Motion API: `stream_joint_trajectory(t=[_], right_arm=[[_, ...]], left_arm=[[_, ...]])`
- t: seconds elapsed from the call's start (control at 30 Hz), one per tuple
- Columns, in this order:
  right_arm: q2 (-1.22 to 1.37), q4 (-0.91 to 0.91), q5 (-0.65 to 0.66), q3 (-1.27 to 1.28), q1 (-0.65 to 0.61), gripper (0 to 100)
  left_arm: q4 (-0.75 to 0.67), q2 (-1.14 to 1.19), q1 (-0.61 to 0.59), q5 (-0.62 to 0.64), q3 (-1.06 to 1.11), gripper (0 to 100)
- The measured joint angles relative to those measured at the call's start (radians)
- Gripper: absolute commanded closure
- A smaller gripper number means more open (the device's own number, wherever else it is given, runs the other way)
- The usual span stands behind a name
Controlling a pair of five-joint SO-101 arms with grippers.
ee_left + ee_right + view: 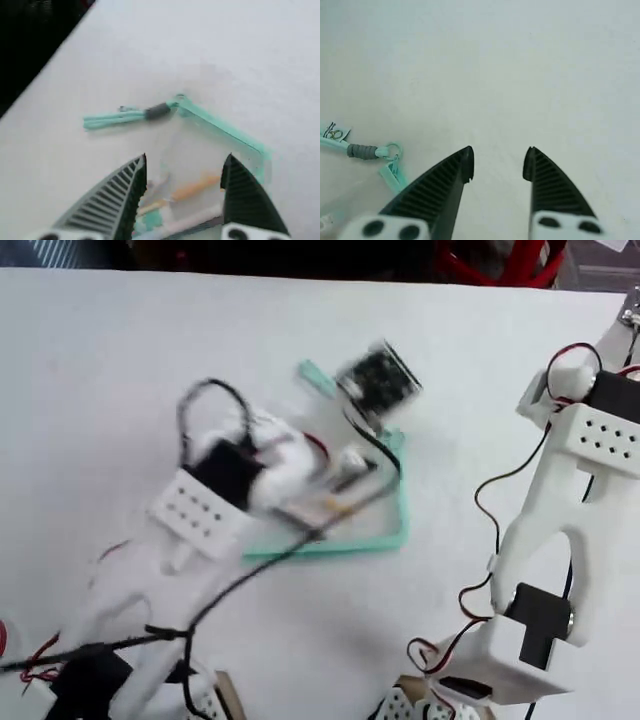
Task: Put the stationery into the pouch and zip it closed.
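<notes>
The left gripper hangs with its black ribbed jaws spread wide, holding nothing, above a flat clear plastic pouch with mint-green edging that lies near the middle of the white table. Between the jaws, within the pouch's outline, lie a thin orange pencil-like stick and several paler sticks, too blurred to name. A mint-green cord strap with a grey bead trails from one pouch corner flat onto the table. Whether the zip is closed cannot be told. The right gripper, jaws also parted and empty, hovers over bare tabletop with that strap corner off to one side. The white right arm stands apart from the pouch.
</notes>
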Motion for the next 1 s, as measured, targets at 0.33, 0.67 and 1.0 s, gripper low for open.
stream_joint_trajectory(t=[0.33,0.67,1.0], right_arm=[[-0.078,0.069,0.311,-0.095,-0.302,98.1],[-0.491,0.264,0.184,-0.446,-0.574,97.7],[-1.013,0.276,0.239,-0.595,-0.6,92.2]], left_arm=[[-0.106,-0.006,-0.611,0.043,-0.256,98],[0.103,-0.232,-0.588,0.209,-0.46,98],[0.284,-0.812,-0.334,0.123,-0.508,98]])
